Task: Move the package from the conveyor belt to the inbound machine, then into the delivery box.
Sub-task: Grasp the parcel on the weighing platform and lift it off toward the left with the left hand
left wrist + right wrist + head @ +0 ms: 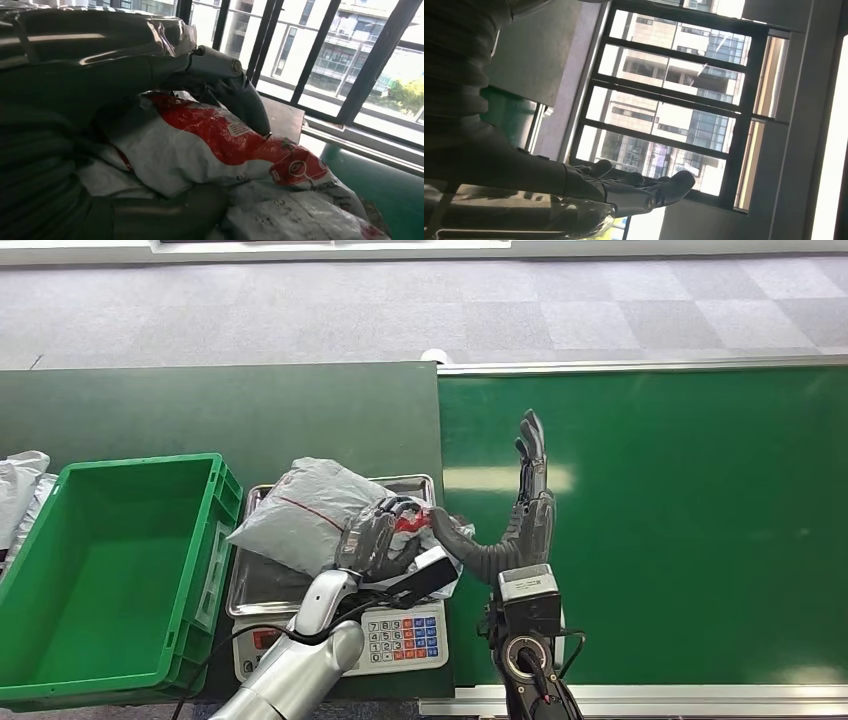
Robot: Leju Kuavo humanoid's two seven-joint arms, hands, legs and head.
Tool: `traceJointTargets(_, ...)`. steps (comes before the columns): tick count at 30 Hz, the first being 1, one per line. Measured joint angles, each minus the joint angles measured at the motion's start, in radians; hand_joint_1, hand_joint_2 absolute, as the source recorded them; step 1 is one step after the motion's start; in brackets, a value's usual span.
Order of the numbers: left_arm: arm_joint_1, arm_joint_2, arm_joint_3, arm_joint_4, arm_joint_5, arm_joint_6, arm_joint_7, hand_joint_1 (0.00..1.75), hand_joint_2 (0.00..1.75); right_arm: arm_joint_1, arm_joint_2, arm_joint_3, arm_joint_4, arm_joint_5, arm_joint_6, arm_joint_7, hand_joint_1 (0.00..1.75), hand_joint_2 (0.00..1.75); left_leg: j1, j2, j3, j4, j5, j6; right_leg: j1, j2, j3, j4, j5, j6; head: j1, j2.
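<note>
Two hands are working close together, and I am watching the left hand point(375, 538) first: its fingers are wrapping around the package point(310, 515), a grey plastic bag with a red and white patch, which is held up over the right edge of the steel tray of the scale point(400, 640). The left wrist view is showing the fingers point(240, 95) pressing down over the red print, so I am reading this as a real grip on the bag.

Just beside it, my right hand point(525, 510) is standing edge-up with fingers straight and spread, holding nothing; its thumb is reaching toward the bag's near corner, and I cannot tell whether it is touching.

My worry is the soft bag: I judge it could sag or slide out of the fingers as I am lifting, or snag on the tray's raised rim. The right thumb could also be catching the plastic and dragging it.

Beyond the left hand, on its outer side, the green crate point(215, 530) is sitting just beside the scale, so its wall has to be cleared. Past the right hand, the belt point(680, 520) is offering wide room.
</note>
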Motion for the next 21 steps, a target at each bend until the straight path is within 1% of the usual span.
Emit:
traceJointTargets(6,-0.009,-0.005,0.018,0.012,-0.013,0.001,-0.005,1.75,1.75,0.002,0.000,-0.012,-0.014,0.018,0.005,0.012,0.00,1.75,0.000,0.000,0.003,0.000,0.000,0.000,0.000,0.000,0.002,0.000,0.000,0.000,0.000,0.000)
traceJointTargets(10,-0.006,-0.010,0.037,0.007,0.021,0.051,-0.064,1.75,1.75,0.002,0.000,-0.017,-0.021,0.025,0.005,0.016,0.00,1.75,0.000,0.000,0.002,0.000,0.000,0.000,0.000,0.000,0.002,0.000,0.000,0.000,0.000,0.000)
traceJointTargets(12,0.008,-0.013,0.050,-0.017,0.074,0.094,-0.127,1.75,1.75,0.002,0.000,-0.019,-0.024,0.027,0.004,0.016,0.00,1.75,0.000,0.000,0.001,0.000,0.000,0.000,0.000,0.000,0.001,0.000,0.000,0.000,0.000,0.000)
traceJointTargets(16,0.058,-0.016,0.069,-0.136,0.291,0.211,-0.341,1.75,1.75,0.002,0.000,-0.020,-0.026,0.027,-0.002,0.017,0.00,1.75,0.000,0.000,-0.003,0.000,0.000,0.000,0.000,0.000,-0.003,0.000,0.000,0.000,0.000,0.000)
traceJointTargets(17,0.072,-0.014,0.070,-0.178,0.336,0.235,-0.381,1.75,1.75,0.002,0.000,-0.020,-0.026,0.025,-0.005,0.017,0.00,1.75,0.000,0.000,-0.003,0.000,0.000,0.000,0.000,0.000,-0.003,0.000,0.000,0.000,0.000,0.000)
traceJointTargets(21,0.132,-0.001,0.069,-0.383,0.427,0.319,-0.473,1.75,1.75,0.009,0.000,-0.021,-0.020,0.017,-0.015,0.015,0.00,1.75,0.000,0.000,-0.004,0.000,0.000,0.000,0.000,0.000,-0.004,0.000,0.000,0.000,0.000,0.000)
